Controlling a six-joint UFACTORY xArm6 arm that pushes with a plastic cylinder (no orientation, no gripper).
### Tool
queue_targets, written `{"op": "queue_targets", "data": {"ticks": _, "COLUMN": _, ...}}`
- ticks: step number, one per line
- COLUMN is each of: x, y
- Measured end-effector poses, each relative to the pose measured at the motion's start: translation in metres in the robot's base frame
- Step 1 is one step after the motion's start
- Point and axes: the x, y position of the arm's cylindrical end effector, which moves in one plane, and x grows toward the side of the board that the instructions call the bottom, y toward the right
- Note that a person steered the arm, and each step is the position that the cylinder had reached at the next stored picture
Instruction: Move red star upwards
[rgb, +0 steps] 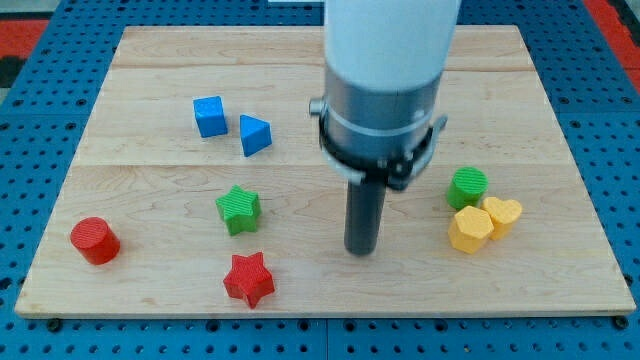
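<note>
The red star (249, 279) lies near the bottom edge of the wooden board (320, 60), left of centre. My tip (361, 250) rests on the board to the right of the star and slightly above it, about a hundred pixels away, touching no block. The green star (238, 209) sits just above the red star.
A red cylinder (95, 240) is at the view's lower left. A blue cube (209, 116) and a blue triangular block (254, 135) are at the upper left. A green cylinder (467, 187), a yellow hexagon (470, 230) and a yellow heart (503, 214) cluster at the right.
</note>
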Motion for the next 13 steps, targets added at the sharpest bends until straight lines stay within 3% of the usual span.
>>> {"op": "queue_targets", "data": {"ticks": 1, "x": 0.039, "y": 0.000}}
{"op": "queue_targets", "data": {"ticks": 2, "x": 0.051, "y": -0.029}}
{"op": "queue_targets", "data": {"ticks": 4, "x": 0.033, "y": -0.174}}
{"op": "queue_targets", "data": {"ticks": 6, "x": 0.028, "y": -0.170}}
{"op": "queue_targets", "data": {"ticks": 7, "x": 0.003, "y": -0.169}}
{"op": "queue_targets", "data": {"ticks": 11, "x": -0.052, "y": -0.075}}
{"op": "queue_targets", "data": {"ticks": 13, "x": -0.053, "y": -0.058}}
